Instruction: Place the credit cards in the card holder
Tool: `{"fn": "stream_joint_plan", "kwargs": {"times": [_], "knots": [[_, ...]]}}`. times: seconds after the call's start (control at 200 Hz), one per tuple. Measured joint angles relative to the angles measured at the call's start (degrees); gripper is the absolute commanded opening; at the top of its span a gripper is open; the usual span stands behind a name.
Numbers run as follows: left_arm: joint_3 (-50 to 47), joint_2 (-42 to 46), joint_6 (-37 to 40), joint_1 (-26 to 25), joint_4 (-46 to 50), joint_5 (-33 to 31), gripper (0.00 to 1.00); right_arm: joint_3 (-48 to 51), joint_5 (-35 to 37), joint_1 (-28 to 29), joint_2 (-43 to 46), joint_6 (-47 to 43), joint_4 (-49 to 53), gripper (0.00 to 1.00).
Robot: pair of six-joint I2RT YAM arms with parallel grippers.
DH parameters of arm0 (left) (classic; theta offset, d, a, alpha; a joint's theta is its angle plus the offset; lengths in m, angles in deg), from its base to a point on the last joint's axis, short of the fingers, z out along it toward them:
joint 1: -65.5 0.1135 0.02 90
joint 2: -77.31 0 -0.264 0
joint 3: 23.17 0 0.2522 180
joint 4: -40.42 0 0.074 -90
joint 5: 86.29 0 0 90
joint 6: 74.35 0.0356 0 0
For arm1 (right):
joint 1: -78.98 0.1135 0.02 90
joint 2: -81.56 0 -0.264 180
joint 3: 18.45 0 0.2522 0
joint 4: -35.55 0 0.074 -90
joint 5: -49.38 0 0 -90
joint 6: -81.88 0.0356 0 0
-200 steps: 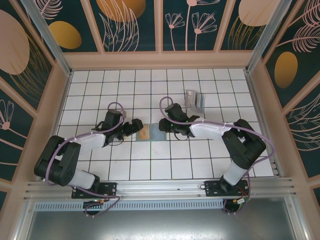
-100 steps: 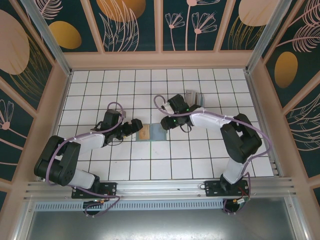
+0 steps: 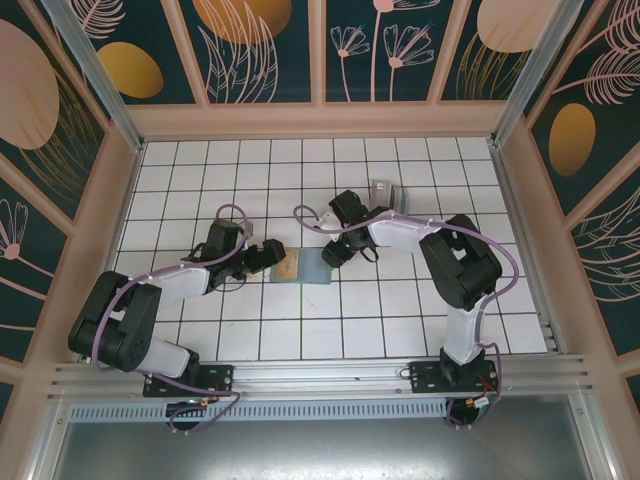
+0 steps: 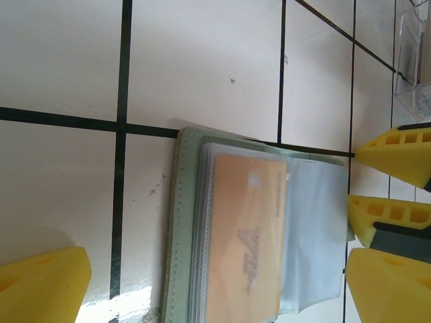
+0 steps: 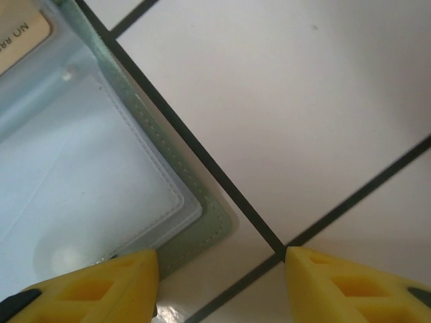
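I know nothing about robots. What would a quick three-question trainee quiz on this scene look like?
1. True or false: the card holder is folded shut.
2. The card resting on it is: A teal; B gold-brown; C red.
3. Fill in: neither the left gripper nor the right gripper holds anything; the jaws of both stand ____.

Key: 1 false, it lies spread open; 2 B; 3 open.

White tiled floor (image 3: 250, 340), teal floral walls (image 3: 268, 62), wooden frame (image 3: 320, 120)
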Motion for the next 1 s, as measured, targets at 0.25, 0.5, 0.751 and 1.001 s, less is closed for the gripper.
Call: {"fn": "stream_joint_plan", "kwargs": {"times": [0.25, 0.5, 0.751, 1.001], "knots": [[0.15, -0.33, 0.20, 0.09, -0.07, 0.42, 0.97, -0.04, 0.61, 2.12, -0.04, -2.91, -0.04, 0.44], [0.42, -0.52, 0.20, 0.22, 0.13, 0.70, 0.97, 0.79, 4.55, 3.37, 1.29, -2.75, -0.04, 0.46], [0.42, -0.72, 0.44, 0.33, 0.11, 0.74, 0.93, 8.76, -1.70, 2.45, 10.38, -7.63, -1.75, 0.48], [0.44, -1.05, 1.05, 0.37, 0.11, 0.83, 0.88, 8.87, -3.08, 4.59, 7.76, -12.28, -3.69, 0.44]]}}
